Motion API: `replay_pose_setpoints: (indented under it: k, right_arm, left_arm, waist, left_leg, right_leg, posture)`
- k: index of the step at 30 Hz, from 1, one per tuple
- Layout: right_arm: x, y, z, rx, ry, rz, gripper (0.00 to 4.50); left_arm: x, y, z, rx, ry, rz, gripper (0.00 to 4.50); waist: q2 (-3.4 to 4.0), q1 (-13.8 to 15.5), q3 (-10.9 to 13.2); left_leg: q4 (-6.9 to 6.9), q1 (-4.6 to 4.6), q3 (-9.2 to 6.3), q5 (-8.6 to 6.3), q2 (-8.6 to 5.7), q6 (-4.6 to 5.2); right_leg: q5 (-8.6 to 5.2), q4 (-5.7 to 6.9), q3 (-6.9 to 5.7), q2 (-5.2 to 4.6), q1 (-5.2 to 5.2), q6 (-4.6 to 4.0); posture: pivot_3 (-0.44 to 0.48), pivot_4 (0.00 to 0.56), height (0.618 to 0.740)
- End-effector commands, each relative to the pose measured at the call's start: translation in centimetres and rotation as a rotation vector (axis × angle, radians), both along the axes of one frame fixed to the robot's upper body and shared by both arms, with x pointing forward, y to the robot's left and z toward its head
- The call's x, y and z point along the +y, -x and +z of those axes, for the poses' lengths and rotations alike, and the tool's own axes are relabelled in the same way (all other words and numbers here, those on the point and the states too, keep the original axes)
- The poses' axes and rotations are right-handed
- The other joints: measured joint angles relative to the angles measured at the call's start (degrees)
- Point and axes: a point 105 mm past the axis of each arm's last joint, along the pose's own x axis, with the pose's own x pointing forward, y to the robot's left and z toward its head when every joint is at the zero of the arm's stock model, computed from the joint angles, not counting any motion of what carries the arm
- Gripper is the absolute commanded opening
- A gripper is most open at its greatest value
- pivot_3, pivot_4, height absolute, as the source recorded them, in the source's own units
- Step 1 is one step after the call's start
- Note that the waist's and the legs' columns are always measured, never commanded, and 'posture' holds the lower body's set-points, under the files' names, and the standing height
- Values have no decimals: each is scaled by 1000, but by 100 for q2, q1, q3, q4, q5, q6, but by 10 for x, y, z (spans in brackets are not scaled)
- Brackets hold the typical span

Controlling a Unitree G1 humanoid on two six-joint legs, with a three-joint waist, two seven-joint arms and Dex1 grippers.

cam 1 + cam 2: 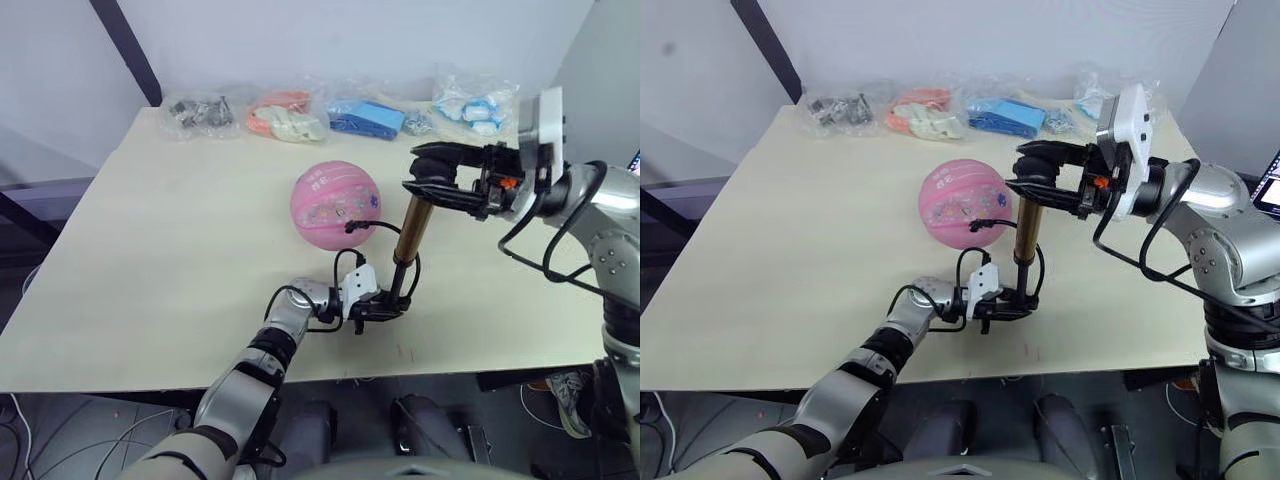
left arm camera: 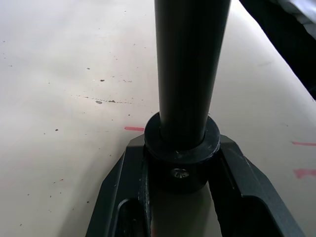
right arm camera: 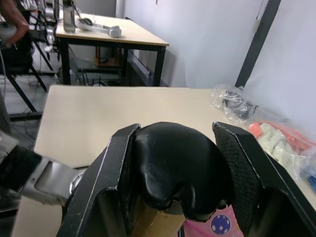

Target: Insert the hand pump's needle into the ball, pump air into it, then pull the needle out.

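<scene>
hand pump stood near-upright, long axis vertical, handle up | left gripper clamped its base; right gripper clamped the T-handle | ball just beside the pump, hose reaching it | beige table, white walls

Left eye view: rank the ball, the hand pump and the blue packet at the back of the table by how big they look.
1. ball: largest.
2. hand pump: clearly longer than the ball is wide, but far slimmer.
3. blue packet: smallest, though it lies farther from the camera, so its true size is unsure.
</scene>
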Motion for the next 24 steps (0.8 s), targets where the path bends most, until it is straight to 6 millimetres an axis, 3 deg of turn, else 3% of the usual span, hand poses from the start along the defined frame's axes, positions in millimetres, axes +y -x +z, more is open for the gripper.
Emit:
replay_pose_setpoints:
  k: [1,12,14,16,19,22,24]
  right_arm:
    - [8,-1,-48,86,47,-21,1943]
    - [14,4,-133,207,141,-73,1943]
    - [12,5,-141,201,167,-79,1943]
    - [13,7,-130,190,121,-65,1943]
    - [11,7,-97,132,61,-35,1943]
    - [3,4,-36,30,-17,3,1943]
    - [1,6,-11,1,-42,22,1943]
  left_arm:
    - [15,13,-32,112,-96,26,1073]
    - [14,12,-31,110,-90,33,1073]
    - [14,12,-31,110,-89,33,1073]
    - [14,12,-31,110,-89,34,1073]
    - [16,12,-31,112,-91,37,1073]
    - [16,13,-32,113,-91,35,1073]
    - [16,13,-32,114,-90,33,1073]
  waist:
    - [-1,-3,-3]
    - [-6,-16,-17]
    - [-5,-16,-17]
    - [-5,-19,-18]
    - [-5,-19,-15]
    - [3,-18,5]
    - [13,-11,21]
  left_leg:
    - [0,6,0,0,0,0]
    - [2,31,-2,0,3,0]
    - [2,35,-3,0,3,0]
    - [1,43,0,0,3,0]
    - [-4,65,-2,-1,4,-1]
    - [-6,63,3,-1,5,-1]
    - [-6,55,-2,-1,3,-1]
  right_leg:
    - [0,0,-1,0,6,1]
    - [-1,1,-3,3,30,1]
    - [-1,1,-5,4,35,1]
    - [-1,0,-1,4,42,1]
    - [-2,-5,-3,3,64,2]
    - [-2,-9,1,2,63,2]
    - [-2,-10,-3,1,58,2]
  posture:
    - [0,150,740]
    - [0,150,740]
    - [0,150,740]
    - [0,150,740]
    - [0,150,740]
    - [0,150,740]
    - [0,150,740]
